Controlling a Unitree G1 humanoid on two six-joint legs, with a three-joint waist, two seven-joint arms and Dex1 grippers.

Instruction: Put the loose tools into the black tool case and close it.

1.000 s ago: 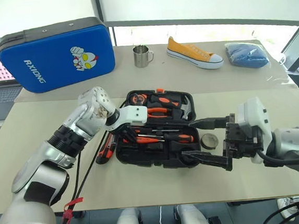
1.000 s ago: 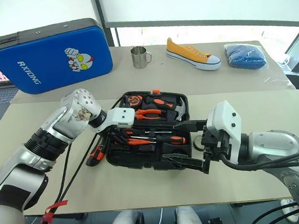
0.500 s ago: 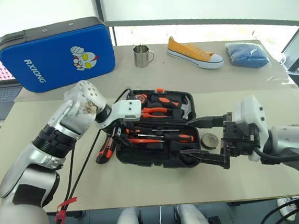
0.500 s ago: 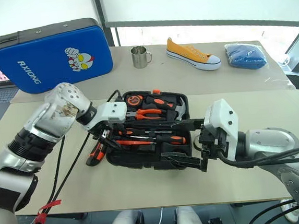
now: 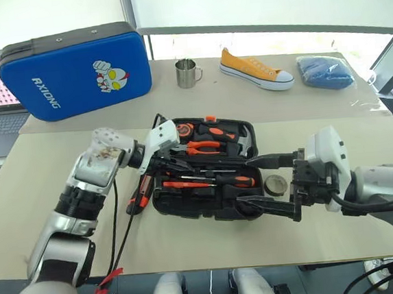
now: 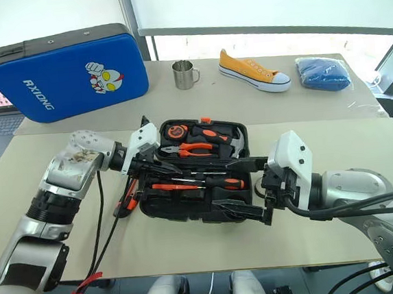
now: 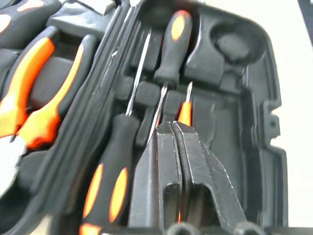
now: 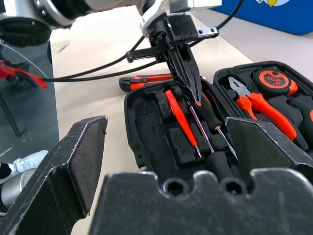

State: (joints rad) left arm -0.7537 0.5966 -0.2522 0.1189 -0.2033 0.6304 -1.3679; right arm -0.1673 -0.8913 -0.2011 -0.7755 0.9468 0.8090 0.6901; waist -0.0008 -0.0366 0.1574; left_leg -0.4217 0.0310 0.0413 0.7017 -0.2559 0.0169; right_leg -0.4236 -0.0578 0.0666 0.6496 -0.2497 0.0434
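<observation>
From the head views, we see the black tool case (image 5: 206, 180) open on the surface (image 5: 40, 174), holding both long screwdrivers (image 5: 216, 179); the utility knife (image 5: 140, 196) and tape roll (image 5: 276, 185) lie outside and could be forgotten. In the left wrist view, our left tool (image 7: 178, 129) is pinched shut, empty, over the slim orange screwdriver (image 7: 184, 112) and might unseat it. In the right wrist view, our right tool (image 8: 166, 142) gapes wide, empty.

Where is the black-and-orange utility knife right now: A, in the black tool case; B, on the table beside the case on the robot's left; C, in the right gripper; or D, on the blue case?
B: the utility knife lies on the table just outside the left wall of the black tool case, clear of both grippers.
</observation>
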